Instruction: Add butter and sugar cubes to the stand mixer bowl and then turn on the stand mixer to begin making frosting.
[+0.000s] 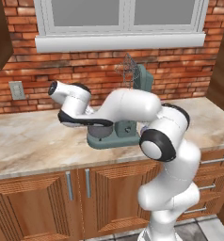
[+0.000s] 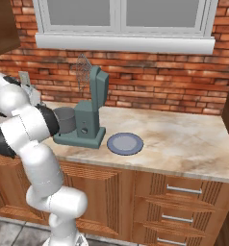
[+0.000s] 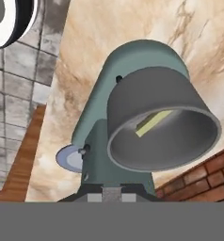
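The stand mixer bowl is seated on the stand mixer base, at nine o'clock of the blue-grey plate on the tabletop, a yellow butter stick already inside; whether the pincer is clenched cannot be told.

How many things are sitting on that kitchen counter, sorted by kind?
Stand mixer: 1
Stand mixer bowl, dark grey: 1
Pale yellow stick inside the bowl, probably butter: 1
Blue-grey plate: 1
Total: 4
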Robot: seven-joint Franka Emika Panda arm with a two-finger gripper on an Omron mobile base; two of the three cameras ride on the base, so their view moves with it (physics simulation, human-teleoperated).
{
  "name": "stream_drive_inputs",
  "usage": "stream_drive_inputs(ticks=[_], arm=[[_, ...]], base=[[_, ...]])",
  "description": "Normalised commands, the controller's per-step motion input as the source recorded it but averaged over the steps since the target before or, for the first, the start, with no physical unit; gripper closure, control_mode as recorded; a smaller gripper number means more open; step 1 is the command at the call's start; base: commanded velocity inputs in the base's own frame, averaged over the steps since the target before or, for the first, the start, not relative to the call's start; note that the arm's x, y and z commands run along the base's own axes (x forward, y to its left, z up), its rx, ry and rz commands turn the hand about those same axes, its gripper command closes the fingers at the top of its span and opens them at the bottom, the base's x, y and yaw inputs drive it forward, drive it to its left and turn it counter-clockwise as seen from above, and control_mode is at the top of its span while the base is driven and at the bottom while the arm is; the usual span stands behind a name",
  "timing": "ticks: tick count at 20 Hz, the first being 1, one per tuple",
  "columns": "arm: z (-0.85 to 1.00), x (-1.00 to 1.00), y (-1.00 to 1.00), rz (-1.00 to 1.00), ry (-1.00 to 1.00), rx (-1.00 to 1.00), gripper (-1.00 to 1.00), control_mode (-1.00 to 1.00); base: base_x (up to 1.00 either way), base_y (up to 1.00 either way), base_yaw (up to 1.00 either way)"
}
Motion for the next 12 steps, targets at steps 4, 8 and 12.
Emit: stream_drive_inputs(ticks=[4,8,12], arm=[[-0.21,0.23,-0.41,-0.19,0.0,0.0,1.0,-1.0],[-0.14,0.21,-0.45,-0.14,0.0,0.0,1.0,-1.0],[-0.15,0.18,-0.39,-0.11,0.0,0.0,1.0,-1.0]], base=[[0.0,0.0,0.0],[0.0,0.0,0.0],[0.0,0.0,0.0]])
